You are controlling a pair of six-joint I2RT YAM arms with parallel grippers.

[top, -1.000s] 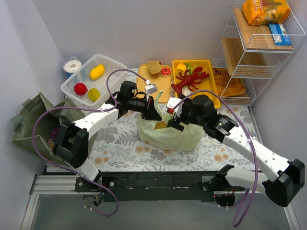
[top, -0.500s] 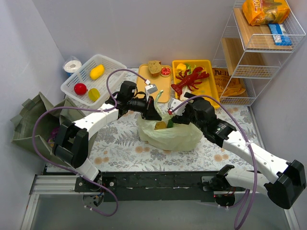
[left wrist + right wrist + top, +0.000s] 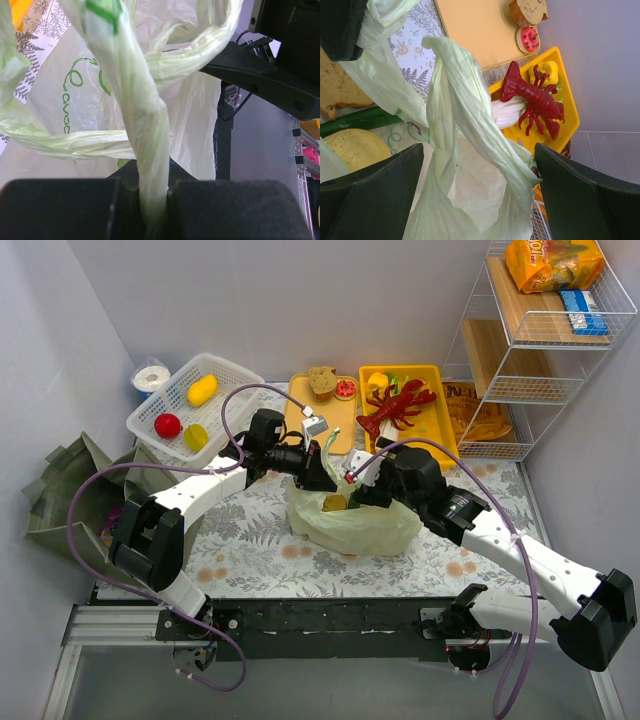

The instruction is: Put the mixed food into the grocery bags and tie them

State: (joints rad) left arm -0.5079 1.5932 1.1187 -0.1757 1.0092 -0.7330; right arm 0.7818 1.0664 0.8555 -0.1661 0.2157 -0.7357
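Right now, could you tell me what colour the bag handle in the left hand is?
The handle is pale green; the left wrist view shows it best.

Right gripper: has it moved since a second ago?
Yes. The right gripper has shifted slightly right and forward, toward the yellow tray.

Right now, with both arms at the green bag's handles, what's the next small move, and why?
Probably close the right jaws on the loose handle loop of the thin pale-green plastic bag. They stand wide open with that loop hanging between them, while the left jaws are shut on the other, twisted handle. Both handles need holding before a knot can start.
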